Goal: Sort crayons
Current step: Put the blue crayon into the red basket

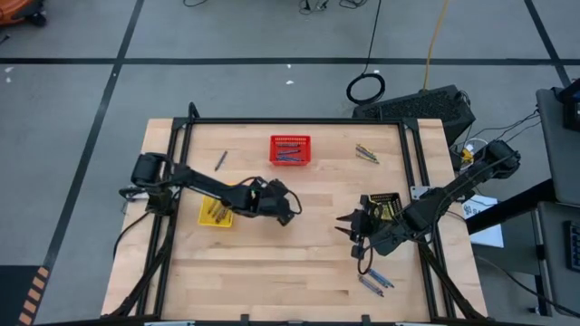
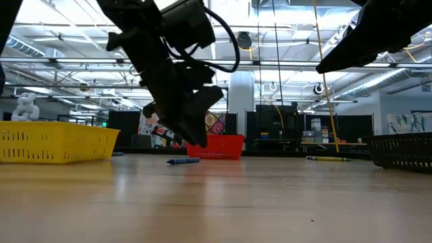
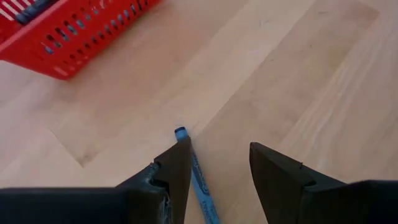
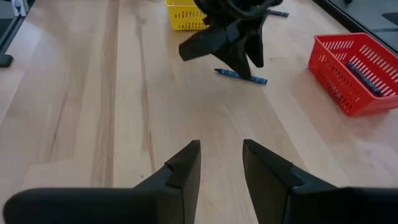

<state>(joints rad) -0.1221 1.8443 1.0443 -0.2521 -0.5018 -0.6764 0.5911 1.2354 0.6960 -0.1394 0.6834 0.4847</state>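
One mesh basket is set at twelve o'clock on the surface, crayons lying inside it. A second basket is found at nine o'clock, the left tool positioned just to its three o'clock side, over a loose crayon. A third basket is placed at three o'clock, beside the right tool. More crayons are seen at five o'clock.

Robot lab — taped floor, trusses

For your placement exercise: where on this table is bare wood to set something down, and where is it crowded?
Bare: the near strip below the yellow basket and left tool. Crowded: around the right tool, black basket, and blue crayons beside the right edge.
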